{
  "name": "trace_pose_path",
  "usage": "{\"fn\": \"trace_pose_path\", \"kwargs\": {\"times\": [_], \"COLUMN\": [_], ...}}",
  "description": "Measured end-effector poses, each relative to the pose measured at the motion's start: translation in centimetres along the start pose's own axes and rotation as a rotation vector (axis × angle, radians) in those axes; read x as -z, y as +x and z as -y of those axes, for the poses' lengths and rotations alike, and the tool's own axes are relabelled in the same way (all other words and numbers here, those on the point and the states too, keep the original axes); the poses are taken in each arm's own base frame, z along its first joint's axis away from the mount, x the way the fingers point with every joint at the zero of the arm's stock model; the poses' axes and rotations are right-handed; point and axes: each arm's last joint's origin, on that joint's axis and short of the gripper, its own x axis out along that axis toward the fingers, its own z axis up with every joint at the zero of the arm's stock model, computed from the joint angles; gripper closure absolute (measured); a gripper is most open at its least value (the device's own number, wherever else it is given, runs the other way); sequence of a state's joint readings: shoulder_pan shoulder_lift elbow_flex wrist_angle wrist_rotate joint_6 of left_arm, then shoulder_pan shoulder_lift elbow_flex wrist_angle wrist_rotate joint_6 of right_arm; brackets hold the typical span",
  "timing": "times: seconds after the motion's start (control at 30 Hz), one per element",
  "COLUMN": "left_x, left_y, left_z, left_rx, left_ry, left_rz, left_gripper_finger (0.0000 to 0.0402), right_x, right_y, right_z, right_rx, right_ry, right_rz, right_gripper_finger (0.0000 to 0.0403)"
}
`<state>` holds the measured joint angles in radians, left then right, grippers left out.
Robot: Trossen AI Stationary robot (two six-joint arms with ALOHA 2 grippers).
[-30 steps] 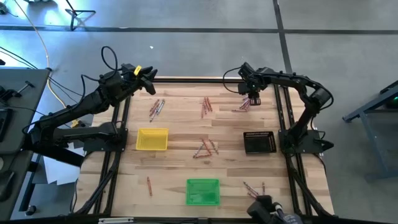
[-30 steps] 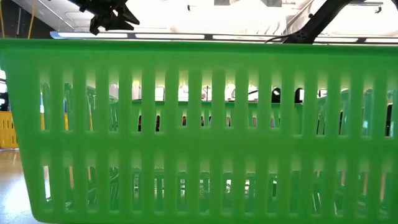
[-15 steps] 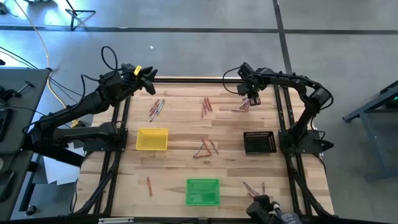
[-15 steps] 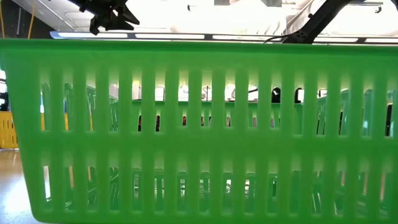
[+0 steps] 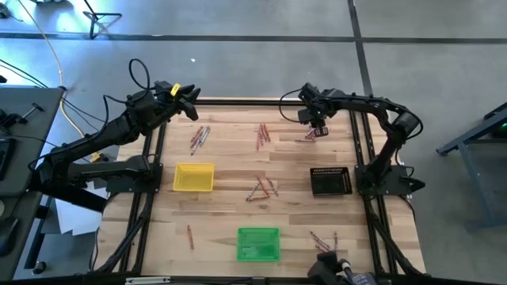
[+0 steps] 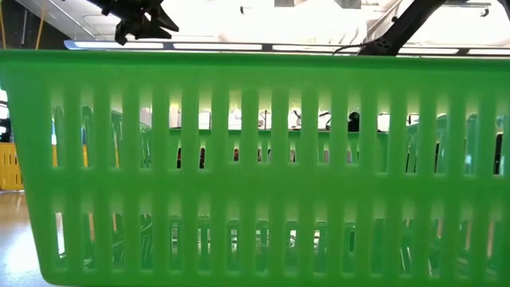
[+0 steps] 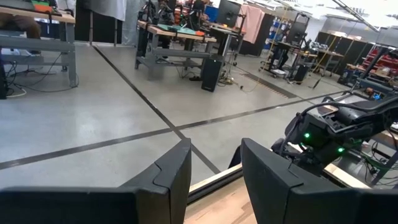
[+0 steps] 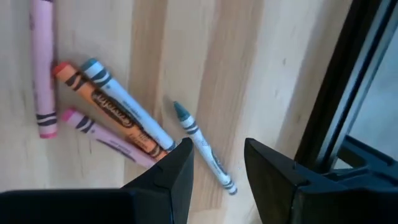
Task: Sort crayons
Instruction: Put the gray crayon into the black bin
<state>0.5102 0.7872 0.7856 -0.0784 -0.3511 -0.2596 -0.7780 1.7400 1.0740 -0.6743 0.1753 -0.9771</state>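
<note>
The crayons lie flat on the wooden table in several small groups, among them ones at the far left [image 5: 200,138], the far middle [image 5: 262,134], the middle [image 5: 261,188] and the near right [image 5: 323,239]. My right gripper [image 5: 313,119] is open and empty above the far-right group [image 5: 311,134]. In the right wrist view its fingers [image 8: 214,180] stand over a teal-tipped crayon [image 8: 202,146], next to orange [image 8: 109,109] and pink [image 8: 42,68] ones. My left gripper [image 5: 190,103] waits open at the far left corner, clear of the table [image 7: 214,180].
A yellow tray [image 5: 194,177] stands at the left, a black tray [image 5: 330,180] at the right and a green tray [image 5: 259,244] near the front edge. The green tray's slotted wall [image 6: 255,159] fills the low view. Black frame rails [image 8: 348,81] border the table.
My right gripper has gone a little toward the table's left edge, staying above the far-right crayons and open. The crayons have not moved.
</note>
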Motion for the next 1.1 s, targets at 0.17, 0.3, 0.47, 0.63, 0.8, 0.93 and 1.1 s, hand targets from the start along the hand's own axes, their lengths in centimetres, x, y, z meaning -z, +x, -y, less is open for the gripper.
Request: {"fn": "trace_pose_path", "kwargs": {"times": [0.17, 0.3, 0.47, 0.63, 0.8, 0.93, 1.1], "left_x": [0.1, 0.1, 0.1, 0.1, 0.1, 0.1, 0.1], "left_y": [0.0, 0.0, 0.0, 0.0, 0.0, 0.0, 0.0], "left_z": [0.0, 0.0, 0.0, 0.0, 0.0, 0.0, 0.0], "left_rx": [-0.002, -0.002, -0.003, -0.003, -0.003, -0.003, -0.003], "left_ry": [0.003, 0.004, 0.005, 0.005, 0.005, 0.006, 0.006], "left_rz": [-0.007, -0.010, -0.012, -0.013, -0.014, -0.014, -0.014], "left_gripper_finger": [0.0275, 0.0275, 0.0275, 0.0275, 0.0275, 0.0275, 0.0275], "right_x": [-0.3, -0.5, -0.6, -0.6, -0.5, -0.6, -1.3], "right_y": [2.0, 3.2, 3.6, 3.7, 3.7, 3.1, 0.1], "right_z": [-0.4, -0.5, -0.5, -0.6, -0.9, -0.5, 1.4], "right_rx": [-0.037, -0.045, -0.045, -0.051, -0.069, -0.086, -0.054], "right_ry": [-0.039, -0.052, -0.052, -0.020, 0.039, 0.131, 0.256], "right_rz": [-0.070, -0.120, -0.123, -0.125, -0.136, -0.164, -0.156], "right_gripper_finger": [0.0265, 0.0265, 0.0265, 0.0291, 0.0382, 0.0388, 0.0398]}}
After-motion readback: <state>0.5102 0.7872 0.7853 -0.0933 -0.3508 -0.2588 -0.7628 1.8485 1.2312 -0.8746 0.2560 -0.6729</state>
